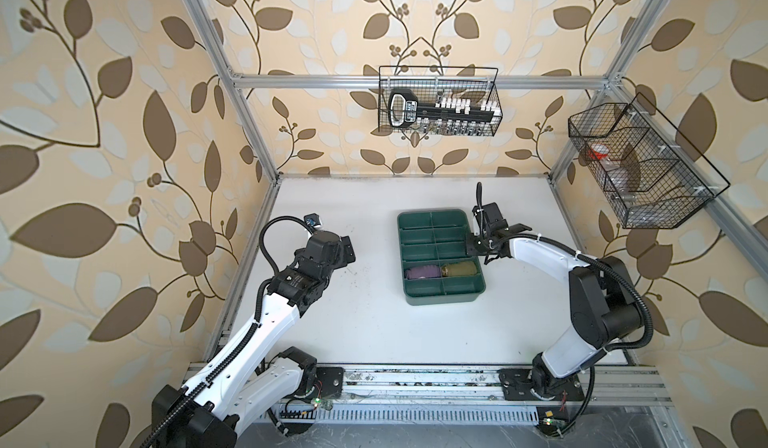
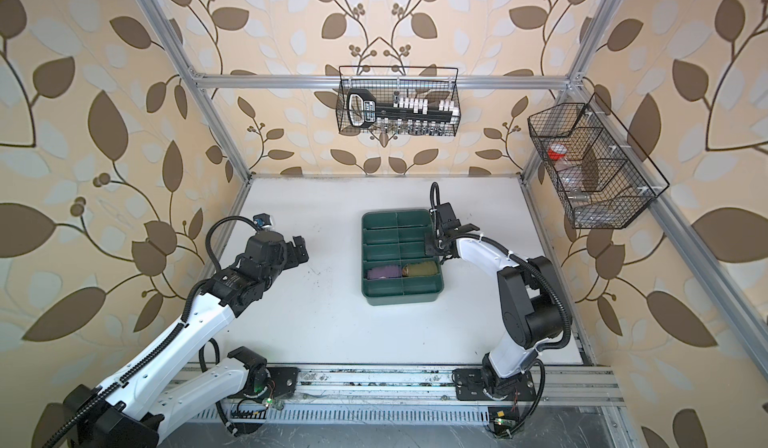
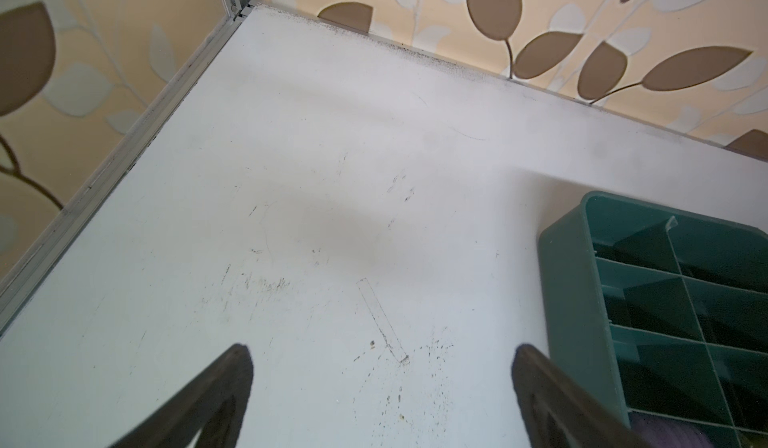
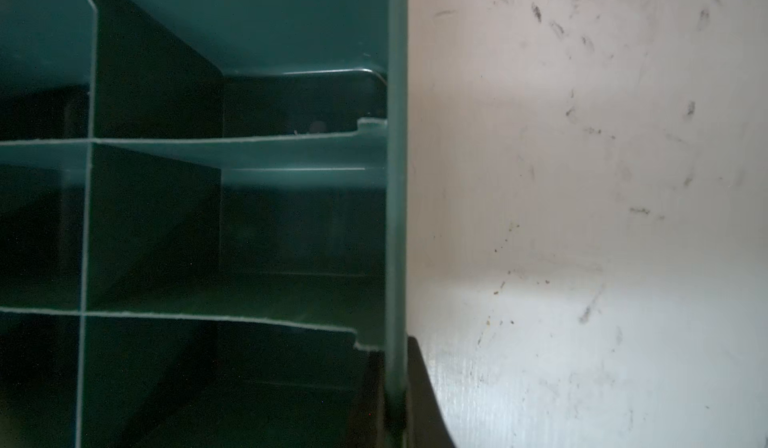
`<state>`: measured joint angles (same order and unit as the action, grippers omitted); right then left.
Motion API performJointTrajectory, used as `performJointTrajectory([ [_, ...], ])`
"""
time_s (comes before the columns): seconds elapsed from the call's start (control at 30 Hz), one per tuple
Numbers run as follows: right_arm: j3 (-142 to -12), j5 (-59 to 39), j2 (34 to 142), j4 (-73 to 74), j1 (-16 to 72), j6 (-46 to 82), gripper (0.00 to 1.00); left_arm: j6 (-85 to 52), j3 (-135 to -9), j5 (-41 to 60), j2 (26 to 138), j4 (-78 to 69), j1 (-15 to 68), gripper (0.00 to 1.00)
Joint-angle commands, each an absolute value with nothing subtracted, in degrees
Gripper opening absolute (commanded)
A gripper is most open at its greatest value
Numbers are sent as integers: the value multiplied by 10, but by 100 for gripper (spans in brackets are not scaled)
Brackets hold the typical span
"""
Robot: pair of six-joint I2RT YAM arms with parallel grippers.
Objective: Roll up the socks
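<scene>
two black fingers [image 4: 424, 404] of the right gripper [image 4: 395, 356] sit closest to the lens in the right wrist view, pinched together on the thin side wall of the dark green tray [image 4: 395, 176], one inside the rim and one outside, just above the white table [image 4: 582, 217]. in both top views the purple sock [image 1: 423, 273] and the olive sock [image 1: 459, 268] lie inside that tray, side by side in the second row from the near end, purple in the left compartment and olive in the right, each apparently already a tight roll, though the cuffs are too small to make out. the left gripper [image 3: 382, 350] hangs with fingers wide apart and nothing between them, over bare table left of the tray, not touching it. the rolling looks finished; the step in hand seems to be shifting or steadying the tray by its wall. the next move calls for a low, level pull so the thin plastic neither slips from the pinch nor tips the rolls out. no brand shows on either sock or the tray; a white-lettered label on the black-handled tool [image 1: 399, 107] in the wire basket [image 1: 494, 93] on the back wall is too small to read.
</scene>
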<state>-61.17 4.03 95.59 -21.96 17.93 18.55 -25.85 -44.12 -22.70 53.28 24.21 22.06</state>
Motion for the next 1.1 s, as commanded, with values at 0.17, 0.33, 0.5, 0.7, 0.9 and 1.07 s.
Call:
performJointTrajectory([
  [0.17, -746, 57, 1048, -177, 194, 236, 2, -241, -469, -222, 539, 244, 220, 99],
  [0.33, -850, 47, 1128, -166, 191, 244, 2, -248, -460, -221, 529, 266, 220, 99],
  [0.5, -954, 34, 1201, -163, 182, 259, 2, -245, -454, -228, 516, 277, 220, 99],
  [0.7, -1039, 14, 1260, -132, 173, 275, 6, -236, -455, -246, 528, 266, 220, 99],
  [0.9, -1040, 11, 1199, -124, 186, 207, 51, -200, -441, -290, 546, 197, 220, 99],
  [1.07, -924, 6, 1036, -98, 200, 146, 100, -127, -434, -339, 566, 103, 220, 99],
])
